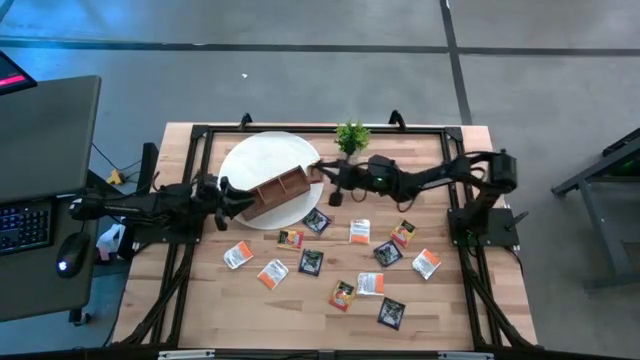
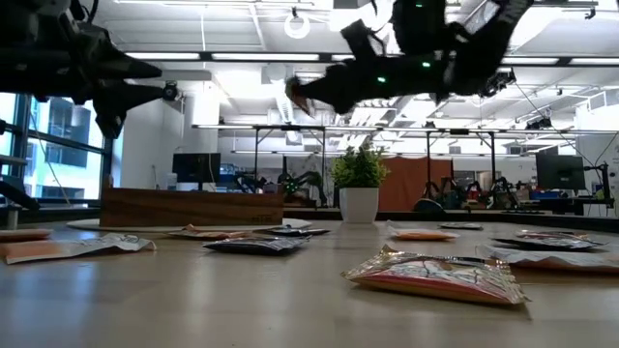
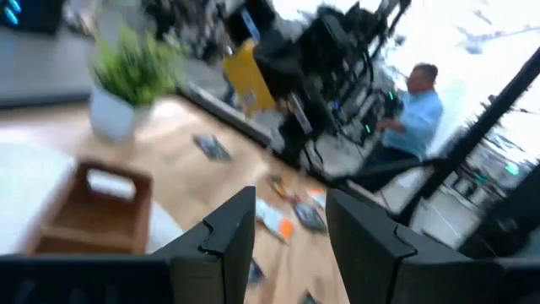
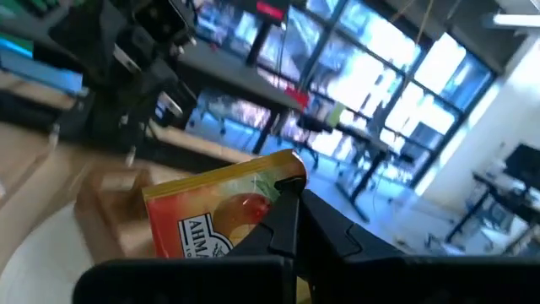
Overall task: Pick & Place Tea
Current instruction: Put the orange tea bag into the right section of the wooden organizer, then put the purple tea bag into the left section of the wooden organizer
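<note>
My right fingers (image 4: 283, 221) pinch an orange sachet (image 4: 221, 213) by its edge above the box (image 1: 277, 193), left fingers (image 3: 287, 232) spread idle; it could twist loose and miss the compartment.

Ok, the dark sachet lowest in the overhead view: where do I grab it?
Come straight down on the dark sachet and pinch across two opposite edges, with the jaws turned to match its tilt. It lies flat on the table, so nothing offers a grip from the side.
</note>
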`<state>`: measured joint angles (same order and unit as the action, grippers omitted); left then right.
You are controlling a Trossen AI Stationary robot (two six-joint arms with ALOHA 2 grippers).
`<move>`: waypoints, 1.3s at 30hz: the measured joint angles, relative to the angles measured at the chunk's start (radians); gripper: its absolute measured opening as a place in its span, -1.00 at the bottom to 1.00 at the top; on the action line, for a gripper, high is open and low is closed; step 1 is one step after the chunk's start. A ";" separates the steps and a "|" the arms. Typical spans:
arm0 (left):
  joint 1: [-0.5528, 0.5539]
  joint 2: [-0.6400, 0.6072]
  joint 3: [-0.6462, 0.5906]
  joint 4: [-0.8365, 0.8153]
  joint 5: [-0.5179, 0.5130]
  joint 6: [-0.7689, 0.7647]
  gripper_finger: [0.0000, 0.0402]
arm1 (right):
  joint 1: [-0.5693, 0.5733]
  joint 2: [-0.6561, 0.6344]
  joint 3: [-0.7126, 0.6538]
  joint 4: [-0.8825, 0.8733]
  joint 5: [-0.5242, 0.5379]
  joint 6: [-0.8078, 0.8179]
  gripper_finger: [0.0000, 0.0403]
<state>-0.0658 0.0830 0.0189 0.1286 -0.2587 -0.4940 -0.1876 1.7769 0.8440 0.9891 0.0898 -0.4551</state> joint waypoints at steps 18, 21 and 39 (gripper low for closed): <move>0.000 0.000 0.088 -0.014 -0.052 0.202 -0.28 | -0.031 0.402 0.494 -0.395 0.054 -0.391 -0.99; 0.000 0.000 0.089 -0.028 -0.059 0.202 -0.28 | -0.043 0.406 0.494 -0.423 0.057 -0.385 -0.99; 0.000 0.000 0.091 -0.026 -0.077 0.201 -0.28 | -0.054 0.406 0.494 -0.454 -0.005 -0.382 -0.53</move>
<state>-0.0657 0.0834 0.1101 0.1028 -0.3355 -0.2933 -0.2420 2.1826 1.3380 0.5350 0.0844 -0.8375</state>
